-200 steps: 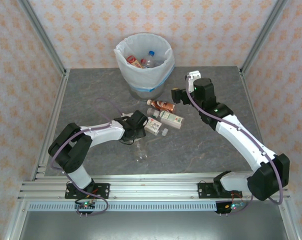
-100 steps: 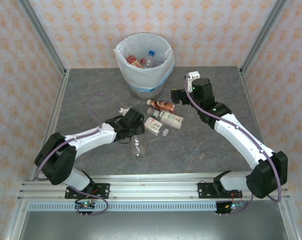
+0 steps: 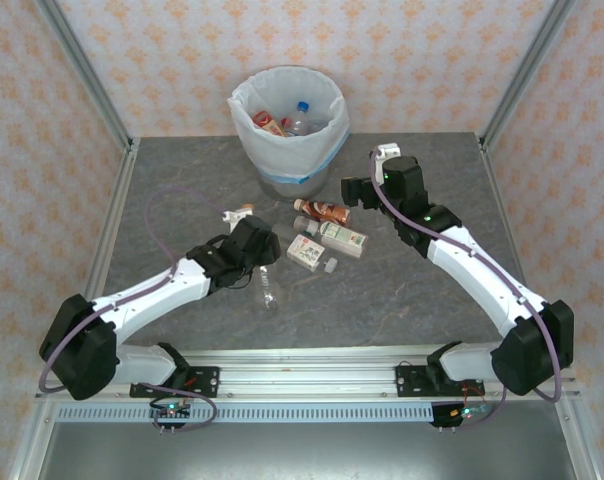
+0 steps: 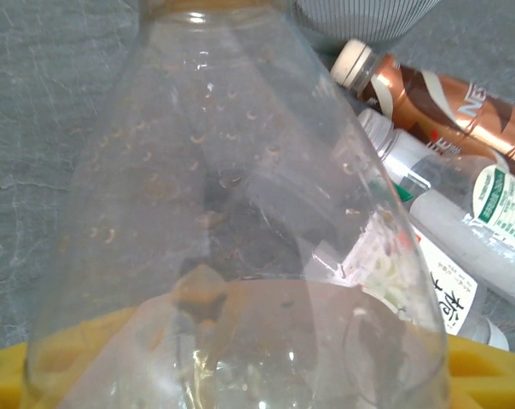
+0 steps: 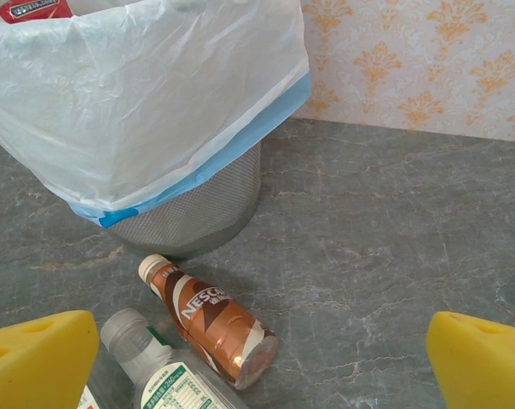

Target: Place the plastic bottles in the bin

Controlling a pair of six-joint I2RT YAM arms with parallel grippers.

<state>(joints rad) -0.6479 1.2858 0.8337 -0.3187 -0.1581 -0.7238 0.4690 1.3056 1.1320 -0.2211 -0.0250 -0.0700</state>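
A clear bottle (image 4: 232, 213) is seen pinched between the yellow pads (image 4: 488, 379) of the left end effector (image 4: 249, 383). Its unlabelled body fills the left wrist view, and its yellowish cap is cut off by the top edge. From above, the grip itself is hidden beneath the wrist. A small white-and-orange tip (image 3: 239, 213) juts out on its far side, too small to identify.

The held bottle's clear body (image 3: 269, 290) is shown from above sticking out, just nearer than that end effector.

Three more bottles are clustered mid-tabletop. Black Chinese characters are seen on the white bottle (image 4: 449, 298), while the fine print on the white-green bottle (image 3: 340, 237) cannot be read. "NESCAFÉ" is read in part on the brown bottle (image 5: 211, 319) from the right wrist. In the left wrist view the name is cut off after its first letters.

The right end effector (image 5: 259, 362) is pictured with its pads spread wide and nothing between them, the brown bottle lying ahead of it.

Farthest back stands the bin (image 3: 282, 150), just beyond the brown bottle. It is lined with a white bag (image 5: 155, 85) with a blue band, and mesh wall is seen below the bag from the right wrist. A red-labelled bottle (image 3: 267, 122) and a blue-capped bottle (image 3: 302, 108) are seen inside from above, their writing illegible.
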